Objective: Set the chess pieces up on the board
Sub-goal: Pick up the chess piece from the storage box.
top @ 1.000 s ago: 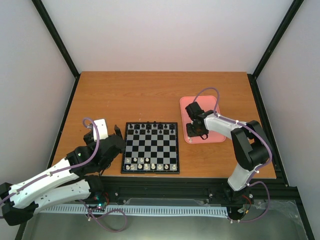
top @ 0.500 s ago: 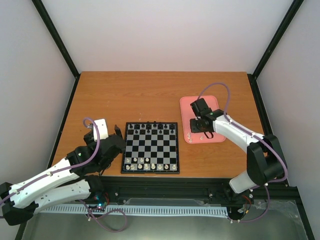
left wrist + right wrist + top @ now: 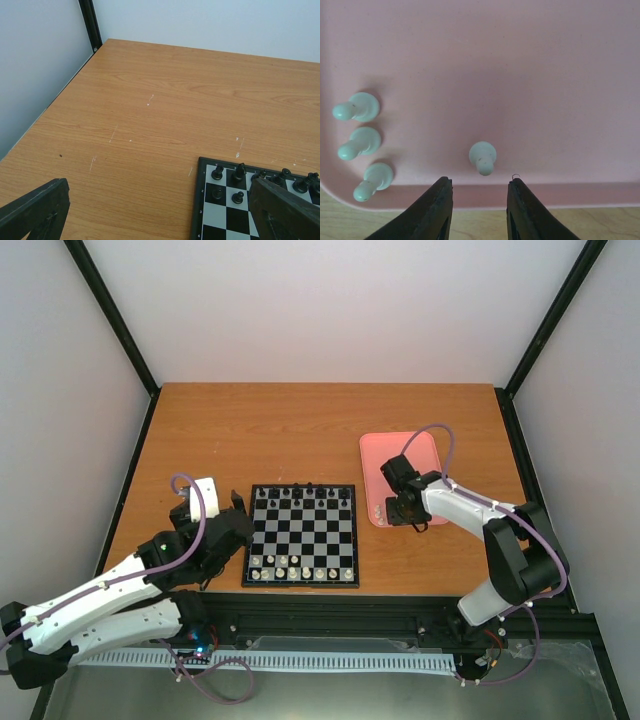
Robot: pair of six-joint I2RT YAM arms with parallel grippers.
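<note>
The right gripper (image 3: 479, 189) hung over the near rim of the pink tray (image 3: 530, 60), jaws parted and holding nothing. Just ahead of that gap, on its centre line, stood one cream pawn (image 3: 482, 156), upright, its long axis vertical. Three more pawns (image 3: 359, 142) stood in a column off to its left. The board (image 3: 302, 535) lay left of the tray. The left gripper (image 3: 230, 520), spread wide and empty, waited at the board's other side, so the right arm was far nearer.
</note>
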